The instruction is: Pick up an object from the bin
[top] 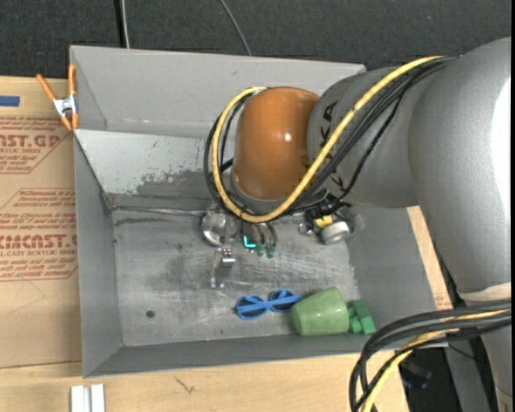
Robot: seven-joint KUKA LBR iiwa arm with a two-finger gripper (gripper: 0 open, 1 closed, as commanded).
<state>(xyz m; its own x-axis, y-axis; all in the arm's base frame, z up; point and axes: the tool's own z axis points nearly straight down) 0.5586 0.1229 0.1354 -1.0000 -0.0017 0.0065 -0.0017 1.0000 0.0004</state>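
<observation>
1. My gripper hangs low over the bin floor, mid-bin. Open or shut? Can't tell.
2. Nearest: blue looped thing, maybe scissors, toward front wall.
3. Green bottle-like obj right beside it.

Scuffed grey bin; a bright blue looped thing, a pale green bottle-shaped toy; glossy orange wrist cover, yellow and black cables.
</observation>
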